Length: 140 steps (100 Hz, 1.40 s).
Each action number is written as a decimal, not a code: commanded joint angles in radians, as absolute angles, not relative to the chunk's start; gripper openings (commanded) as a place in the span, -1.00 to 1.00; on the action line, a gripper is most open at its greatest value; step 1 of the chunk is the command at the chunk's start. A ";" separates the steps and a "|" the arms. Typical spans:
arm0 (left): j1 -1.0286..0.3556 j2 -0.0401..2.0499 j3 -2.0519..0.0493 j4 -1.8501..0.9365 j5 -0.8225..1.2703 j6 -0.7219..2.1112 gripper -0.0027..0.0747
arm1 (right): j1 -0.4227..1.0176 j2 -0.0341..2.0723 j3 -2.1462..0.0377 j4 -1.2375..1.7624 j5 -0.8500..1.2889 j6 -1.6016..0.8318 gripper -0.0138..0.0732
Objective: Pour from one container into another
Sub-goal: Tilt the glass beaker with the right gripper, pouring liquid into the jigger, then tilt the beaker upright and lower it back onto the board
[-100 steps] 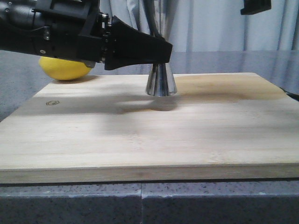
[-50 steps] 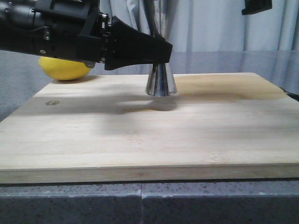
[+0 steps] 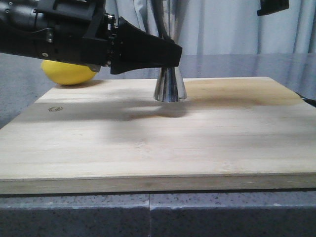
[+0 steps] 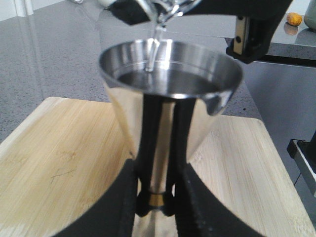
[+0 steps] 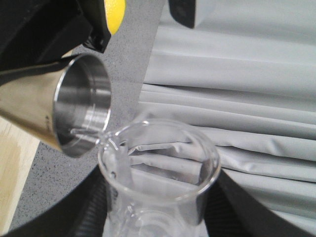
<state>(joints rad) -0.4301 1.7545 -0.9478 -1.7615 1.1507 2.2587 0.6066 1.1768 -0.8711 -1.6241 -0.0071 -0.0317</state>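
Note:
The steel jigger (image 3: 170, 87) stands on the wooden board (image 3: 158, 143), and my left gripper (image 3: 173, 53) is shut on its narrow waist. In the left wrist view, black fingers (image 4: 129, 197) clamp either side of the gold band, below the jigger's wide cup (image 4: 170, 74). That cup holds clear liquid. My right gripper (image 5: 160, 212) is shut on the glass beaker (image 5: 158, 168), which is tilted with its lip over the jigger's mouth (image 5: 84, 106). A thin stream (image 4: 154, 44) falls from the beaker lip (image 4: 165, 7) into the cup. The beaker is above the front view's top edge.
A yellow lemon (image 3: 69, 73) lies behind the board's far left corner, under my left arm. Part of my right arm (image 3: 272, 6) shows at the top right. Grey counter surrounds the board, with grey curtains (image 5: 237, 74) behind. A black bracket (image 4: 303, 153) sits off the board's right side.
The visible piece of my right arm has crept slightly up and to the right. The jigger and my left gripper have not moved.

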 commanded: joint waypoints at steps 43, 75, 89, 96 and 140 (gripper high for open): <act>-0.441 1.714 -0.977 -1.823 1.268 2.252 -0.91 | 0.608 1.147 -0.909 -1.629 0.000 -0.007 -0.23; -0.441 1.714 -0.977 -1.823 1.268 2.252 -0.91 | 0.608 1.147 -0.909 -1.629 0.000 0.155 -0.23; -0.441 1.714 -0.977 -1.823 1.268 2.252 -0.91 | 0.608 1.147 -0.909 -1.610 0.025 0.269 -0.23; -0.441 1.714 -0.977 -1.823 1.268 2.252 -0.91 | 0.608 1.147 -0.909 -1.596 0.041 0.350 -0.23; -0.441 1.714 -0.977 -1.823 1.268 2.252 -0.91 | 0.545 1.147 -0.909 -1.584 0.103 0.935 -0.23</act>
